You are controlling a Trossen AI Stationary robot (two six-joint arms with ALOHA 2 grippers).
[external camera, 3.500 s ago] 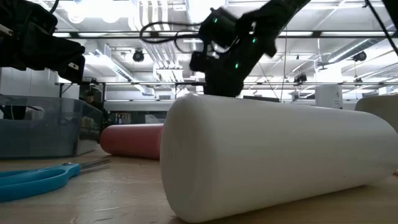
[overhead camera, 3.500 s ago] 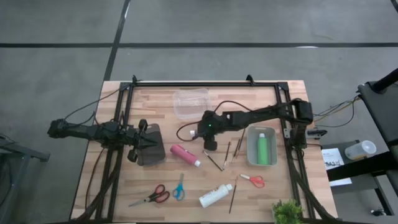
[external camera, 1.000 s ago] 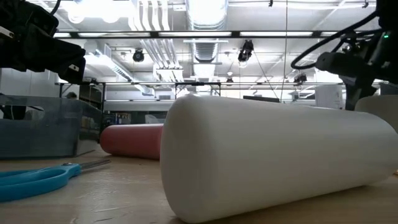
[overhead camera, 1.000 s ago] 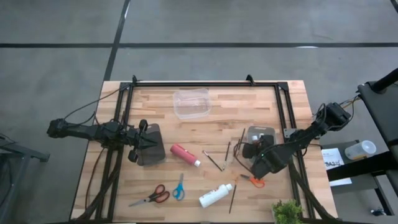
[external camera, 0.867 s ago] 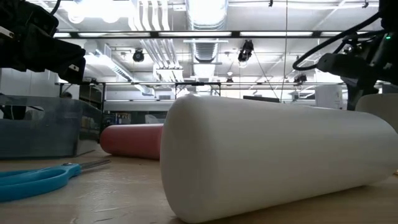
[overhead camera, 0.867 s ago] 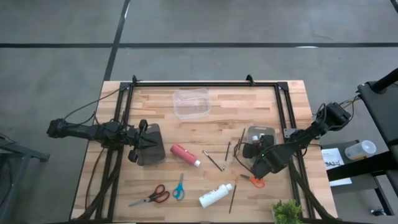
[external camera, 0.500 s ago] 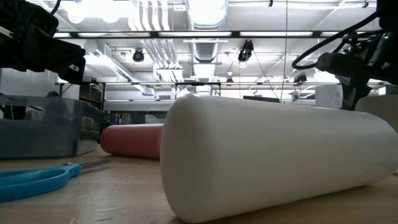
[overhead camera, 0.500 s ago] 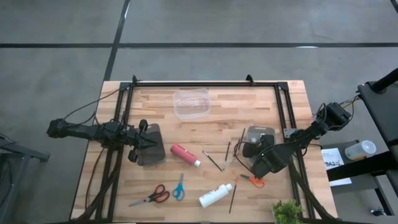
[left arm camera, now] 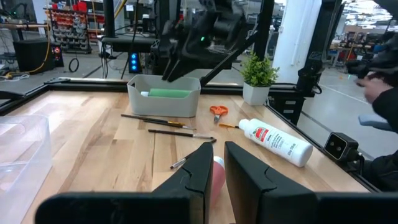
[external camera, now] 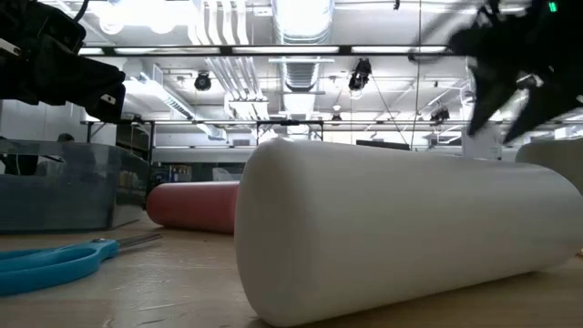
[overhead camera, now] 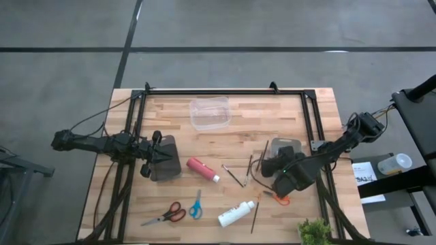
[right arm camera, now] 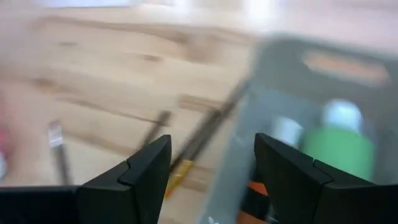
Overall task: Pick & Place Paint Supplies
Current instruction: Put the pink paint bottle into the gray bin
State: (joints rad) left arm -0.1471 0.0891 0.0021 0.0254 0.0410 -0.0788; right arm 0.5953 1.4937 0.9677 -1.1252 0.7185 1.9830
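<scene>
High view, left to right. The left gripper waits over the table's left part above a dark grey bin; its fingers stand close together with only a narrow slit between, holding nothing. A clear plastic container sits toward the far edge. The red paint bottle lies on the wood beside the dark bin. Red-handled scissors and blue-handled scissors lie near the front edge, next to the white paint bottle. Thin brushes lie scattered at centre. The right gripper hangs at the light grey bin, fingers apart and empty; the green paint bottle lies inside that bin. Orange-handled scissors and a potted plant sit at front right.
</scene>
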